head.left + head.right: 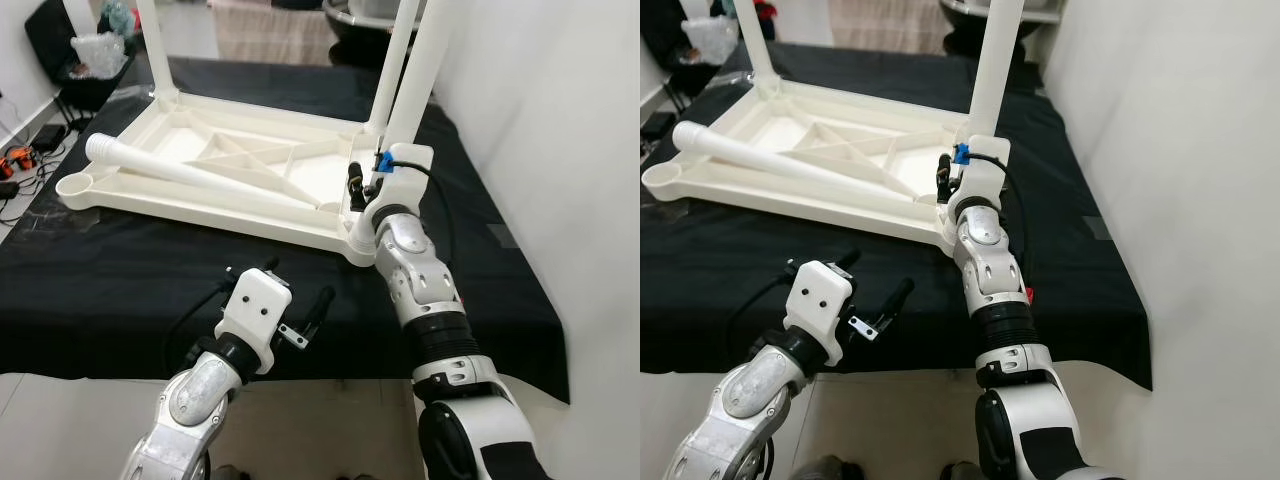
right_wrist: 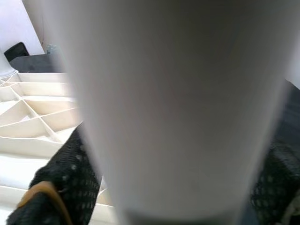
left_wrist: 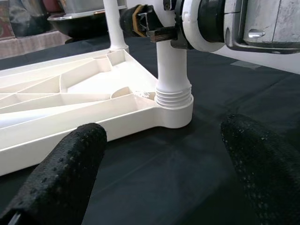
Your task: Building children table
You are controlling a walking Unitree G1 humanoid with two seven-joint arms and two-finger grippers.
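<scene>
Tabletop (image 1: 230,170) lies upside down on the black cloth (image 1: 120,290), ribs up. Right gripper (image 1: 362,188) is at the near right corner, fingers open on either side of the leg (image 1: 400,110) that stands upright in the corner socket (image 3: 174,112). Leg's long axis is vertical, straight up from the socket. In the left wrist view the threaded collar sits just above the socket rim with threads showing, so I'd judge it not fully screwed home, though the angle is shallow and I can't be sure.

Left gripper (image 1: 298,318) hovers low over the cloth, near the table's front edge, fingers spread wide, holding nothing. The socket lies straight ahead of it, between its fingers' line of sight.

Spare leg (image 1: 190,175) lies flat across the ribs, long axis running from the left edge towards the right. Empty socket (image 1: 78,186) is at the near left corner.

The key relation: right arm is already at the upright leg, turn axis vertical. Right arm is the nearer one to the spare leg
</scene>
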